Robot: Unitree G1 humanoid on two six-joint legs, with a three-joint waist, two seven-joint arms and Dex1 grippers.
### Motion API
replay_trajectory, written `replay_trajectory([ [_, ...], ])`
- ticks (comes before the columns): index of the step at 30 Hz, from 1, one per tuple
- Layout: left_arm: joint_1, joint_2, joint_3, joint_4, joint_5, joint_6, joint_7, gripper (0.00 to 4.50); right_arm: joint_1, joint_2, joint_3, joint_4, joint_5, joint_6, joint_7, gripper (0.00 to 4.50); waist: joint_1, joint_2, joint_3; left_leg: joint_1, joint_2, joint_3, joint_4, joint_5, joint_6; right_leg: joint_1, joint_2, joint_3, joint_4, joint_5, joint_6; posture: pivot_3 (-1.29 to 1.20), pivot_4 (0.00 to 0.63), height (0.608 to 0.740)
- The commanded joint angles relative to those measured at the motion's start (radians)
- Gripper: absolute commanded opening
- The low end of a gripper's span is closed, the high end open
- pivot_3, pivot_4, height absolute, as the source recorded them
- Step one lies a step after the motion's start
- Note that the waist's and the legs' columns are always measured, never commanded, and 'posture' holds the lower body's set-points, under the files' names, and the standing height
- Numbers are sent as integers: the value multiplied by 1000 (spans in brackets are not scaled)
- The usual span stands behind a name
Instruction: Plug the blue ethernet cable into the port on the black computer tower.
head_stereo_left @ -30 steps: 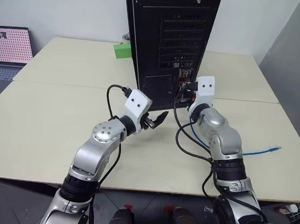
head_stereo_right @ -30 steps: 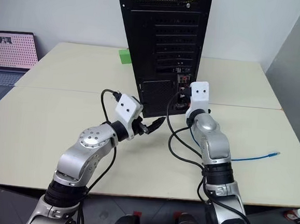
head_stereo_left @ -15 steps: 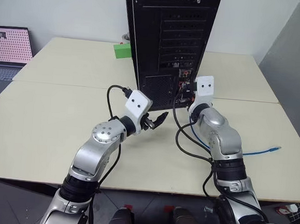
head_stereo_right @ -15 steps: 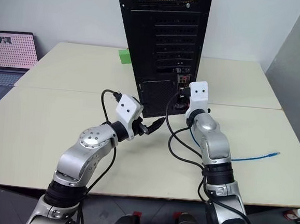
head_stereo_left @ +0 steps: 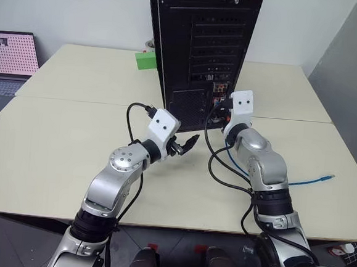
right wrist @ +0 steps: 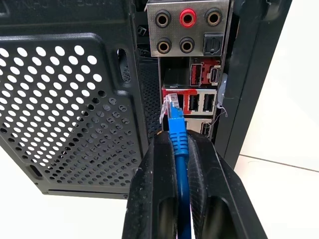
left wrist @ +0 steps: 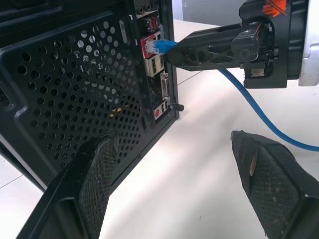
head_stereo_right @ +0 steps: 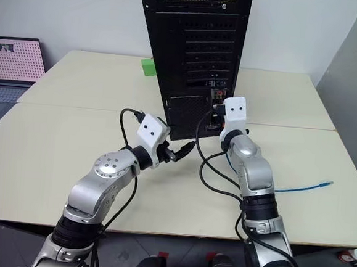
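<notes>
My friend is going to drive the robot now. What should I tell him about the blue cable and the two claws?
Right gripper: shut on the blue ethernet cable just behind its plug, which sits right at the port on the black computer tower.
Left gripper: open, holding nothing, close beside the tower.
The cable's other end lies loose on the table.
Done: cable picked up, plug lined up.
Left: push the plug fully in, then let go.

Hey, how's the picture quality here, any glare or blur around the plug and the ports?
Right wrist view: the blue ethernet cable, its plug and the port strip are sharp, no glare. Left wrist view: left gripper near fingers look soft. Head views: even light, soft shadows on the table.
</notes>
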Motion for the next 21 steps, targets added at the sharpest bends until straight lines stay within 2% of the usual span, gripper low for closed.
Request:
replay_trajectory([
  [1, -2, 5, 7, -42, 3, -21, -5, 3820, -30, 0, -17, -22, -5, -25, -9, 9, 0, 0, 0, 0, 0, 0, 0, 0, 0, 0, 0, 0, 0, 0, 0, 0, 150, 740],
  [21, 0, -3, 8, -42, 4, -18, 6, 3820, -41, 5, -6, -18, -4, 1, -8, 9, 0, 0, 0, -1, 0, 0, 0, 0, 0, 0, 0, 0, -1, 0, 0, 0, 150, 740],
])
